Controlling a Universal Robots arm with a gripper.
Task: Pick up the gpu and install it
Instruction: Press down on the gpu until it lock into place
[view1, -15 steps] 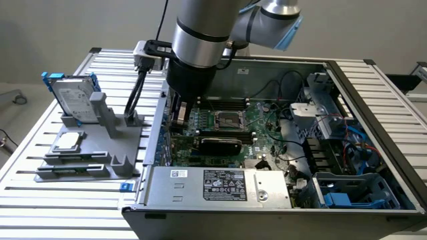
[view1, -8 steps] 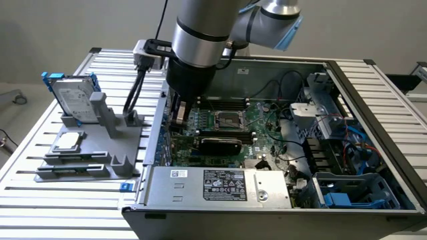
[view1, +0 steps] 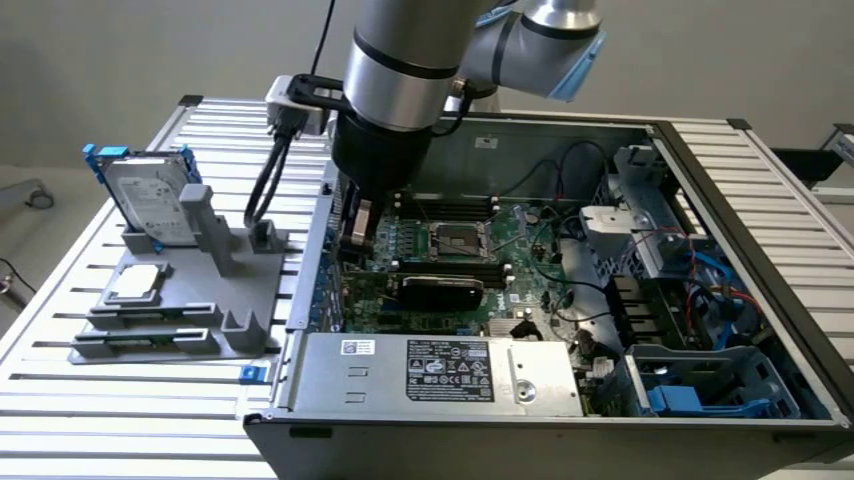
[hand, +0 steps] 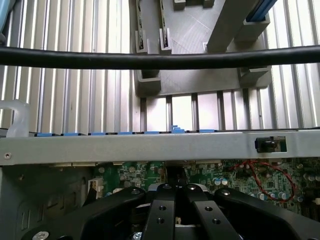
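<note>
Inside the open computer case (view1: 747, 190), my gripper (hand: 175, 192) hung over the motherboard (view1: 461, 250). Its fingers were together. I saw the gpu (view1: 441, 290) seated nearby.

— Where does the computer case (view1: 747, 180) stand?

— It stands on the slatted table (view1: 80, 420), to the exterior view's right. Inside it lies the motherboard (view1: 527, 255), and the gpu (view1: 441, 291) sits on the motherboard, near the middle. The power-supply box (view1: 441, 372) lies in the case in front of the gpu.

— And the gripper (view1: 358, 232)?

— It hangs inside the case, by the wall at the exterior view's left, just beside the gpu.

— What is outside the case?

— The holder stand (view1: 200, 290), at the exterior view's left. The hard drive (view1: 144, 195) stands upright in it.
</note>
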